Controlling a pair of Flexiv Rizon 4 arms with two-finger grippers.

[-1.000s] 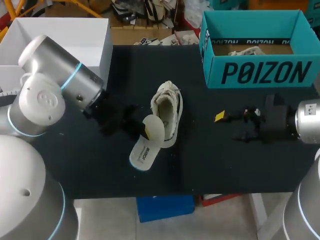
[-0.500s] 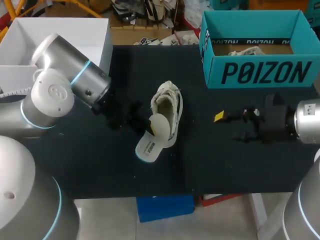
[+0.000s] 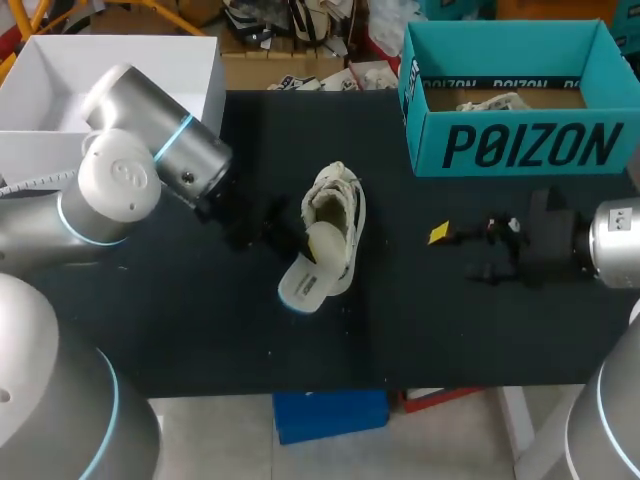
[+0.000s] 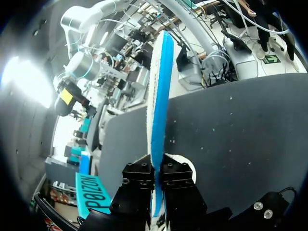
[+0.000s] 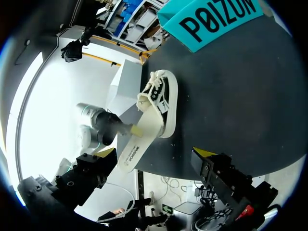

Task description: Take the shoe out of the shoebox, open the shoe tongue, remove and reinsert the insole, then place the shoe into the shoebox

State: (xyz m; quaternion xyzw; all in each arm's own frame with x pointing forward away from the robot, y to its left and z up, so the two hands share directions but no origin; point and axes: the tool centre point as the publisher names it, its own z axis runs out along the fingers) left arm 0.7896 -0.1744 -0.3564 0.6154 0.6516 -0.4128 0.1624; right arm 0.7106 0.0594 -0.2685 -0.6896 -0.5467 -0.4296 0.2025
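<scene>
Left claw (image 4: 156,174) is pinching the insole (image 4: 159,96) edge-on. Its far end sits in the shoe (image 3: 338,205) mid-desk, long axis roughly in line with the shoe's. Right claw (image 3: 455,252) is spread, well apart, near the box (image 3: 520,148).

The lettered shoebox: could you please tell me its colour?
The shoebox is teal, clearest in head view.

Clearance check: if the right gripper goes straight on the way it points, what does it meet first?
The right gripper most likely meets the shoe side-on. The insole jutting from it lies close to that line, so depth leaves some doubt.
</scene>
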